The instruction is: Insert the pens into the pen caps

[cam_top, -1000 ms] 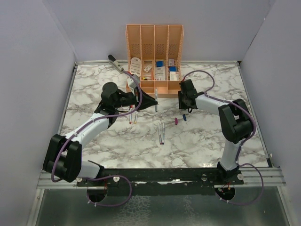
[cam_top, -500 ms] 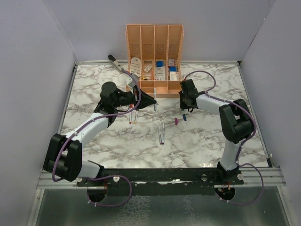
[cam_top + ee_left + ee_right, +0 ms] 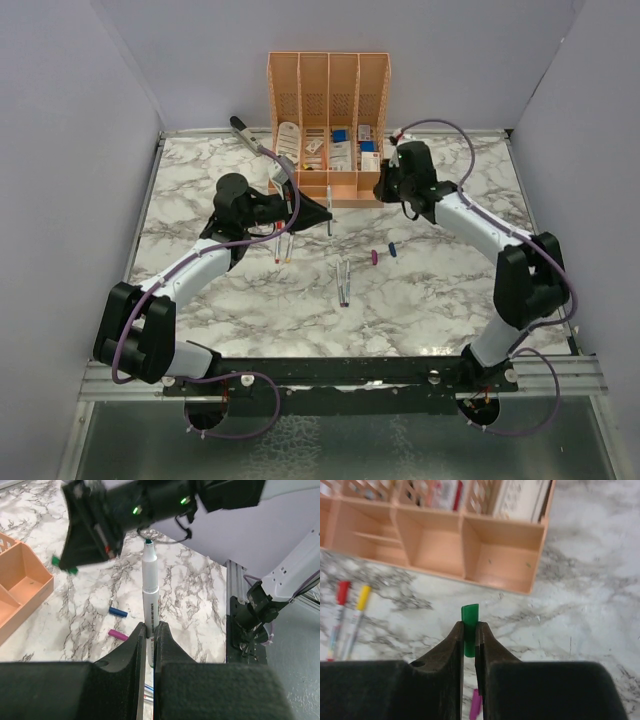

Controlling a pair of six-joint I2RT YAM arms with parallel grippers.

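My left gripper (image 3: 149, 626) is shut on a whitish pen (image 3: 150, 587) with a green tip, holding it upright above the table; in the top view it (image 3: 327, 213) is in front of the organiser. My right gripper (image 3: 469, 626) is shut on the green cap (image 3: 469, 616) and hovers near the organiser's front right corner (image 3: 384, 192). The purple cap (image 3: 374, 257) and the blue cap (image 3: 392, 249) lie on the marble. Two pens with a red cap (image 3: 339, 607) and a yellow cap (image 3: 358, 611) lie side by side. Two uncapped pens (image 3: 343, 281) lie mid-table.
The orange organiser (image 3: 345, 188) with boxes stands at the back centre, close to both grippers. A grey stapler (image 3: 246, 133) lies at its left. Grey walls enclose the marble table (image 3: 200, 170) on three sides.
My right gripper has risen and moved back towards the organiser with the green cap in it. My left gripper has stayed almost still with the pen.
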